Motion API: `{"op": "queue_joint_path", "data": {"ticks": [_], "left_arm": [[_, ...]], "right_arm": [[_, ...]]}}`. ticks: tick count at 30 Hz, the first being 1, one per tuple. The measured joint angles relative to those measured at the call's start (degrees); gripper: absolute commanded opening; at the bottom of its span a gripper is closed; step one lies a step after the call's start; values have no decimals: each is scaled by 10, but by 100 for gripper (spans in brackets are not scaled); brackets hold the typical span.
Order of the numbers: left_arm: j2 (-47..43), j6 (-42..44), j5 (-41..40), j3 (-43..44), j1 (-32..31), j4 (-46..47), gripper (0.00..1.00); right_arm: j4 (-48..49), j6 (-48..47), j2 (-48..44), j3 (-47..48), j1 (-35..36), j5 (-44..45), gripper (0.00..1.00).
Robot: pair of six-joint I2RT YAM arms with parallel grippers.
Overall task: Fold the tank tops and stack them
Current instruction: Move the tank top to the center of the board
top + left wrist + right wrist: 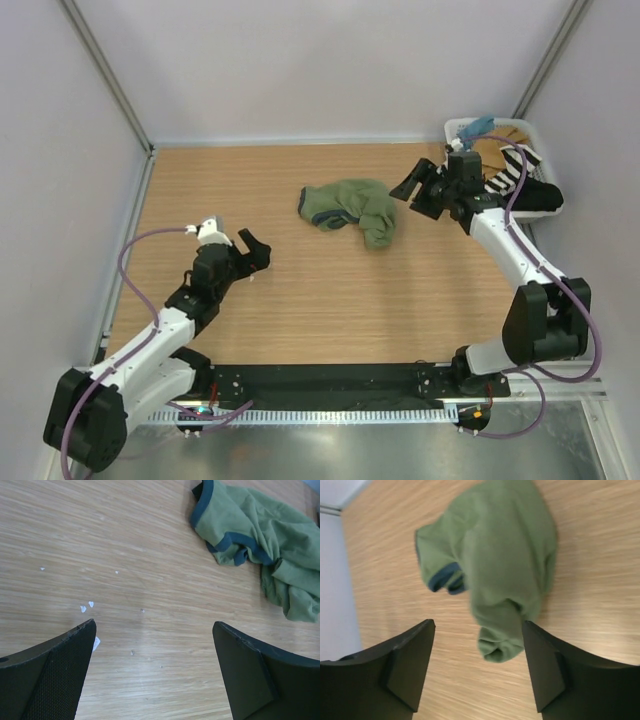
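Observation:
An olive green tank top with dark blue-grey trim lies crumpled on the wooden table, a little right of the middle. My right gripper hovers just to its right, open. In the right wrist view, the green tank top is blurred. Its bunched end shows between the spread fingers of the right gripper, and neither finger clamps it. My left gripper stands open well to the left of the cloth, over bare wood. From the left wrist, the green top lies far ahead of the left gripper.
A white basket stands at the back right corner and holds a black-and-white striped garment and a black garment. Small white specks lie on the wood near the left gripper. Walls close off the table's left, back and right.

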Motion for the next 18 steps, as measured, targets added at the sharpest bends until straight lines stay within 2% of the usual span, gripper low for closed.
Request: {"op": "queue_joint_path", "data": {"ticks": [5, 9, 12, 18], "left_arm": [[60, 6, 13, 20, -17, 0, 100], [125, 17, 21, 63, -42, -2, 100], [178, 16, 30, 110, -45, -6, 100], [298, -9, 56, 237, -45, -26, 97]], "right_arm": [[12, -38, -82, -98, -5, 49, 79], [20, -68, -116, -118, 5, 67, 79], [24, -88, -100, -118, 26, 82, 81], [22, -111, -11, -116, 88, 115, 81]]}}
